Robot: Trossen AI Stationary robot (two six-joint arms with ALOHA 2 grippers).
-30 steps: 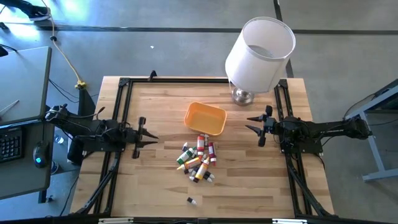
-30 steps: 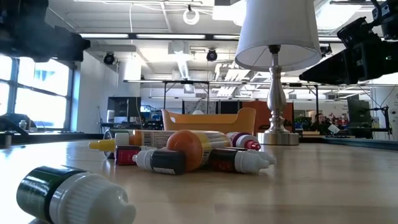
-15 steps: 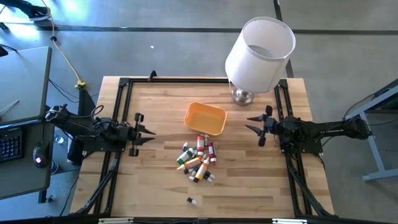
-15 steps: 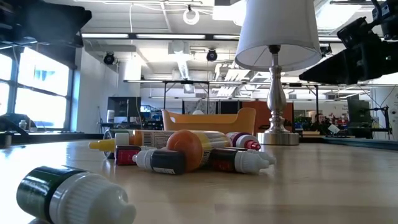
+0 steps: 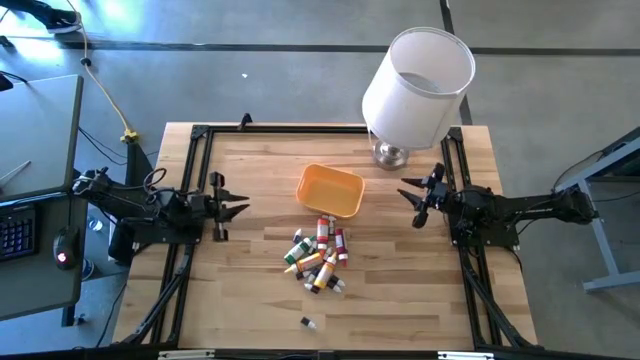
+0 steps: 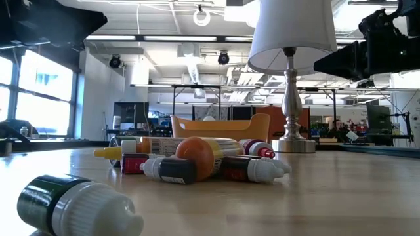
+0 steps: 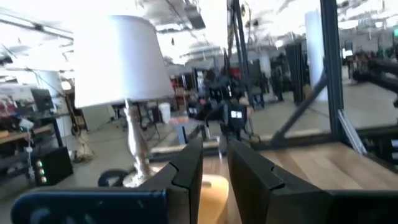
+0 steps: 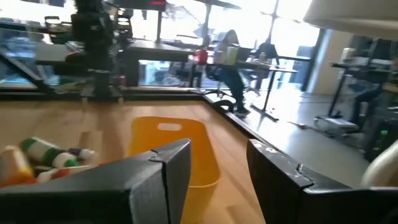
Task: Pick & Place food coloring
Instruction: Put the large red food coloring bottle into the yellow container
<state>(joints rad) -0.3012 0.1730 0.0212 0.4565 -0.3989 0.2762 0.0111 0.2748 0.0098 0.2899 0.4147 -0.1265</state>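
Lying in a loose heap near the middle of the pale wooden table (image 5: 400,290), the tiny red, yellow, green and dark food coloring bottles (image 5: 319,254) rest on their sides just beside the shallow orange plastic tray (image 5: 330,190); one small dark bottle with a white cap (image 5: 308,322) lies apart from the heap, toward the table's near edge; the left gripper (image 5: 236,208) hovers over the table's left side, well apart from the heap, its fingers parted by a narrow gap with nothing between them; the right gripper (image 5: 411,201) hangs over the right side, near the white-shaded lamp with a silver base (image 5: 418,75), its fingers spread and grasping nothing.
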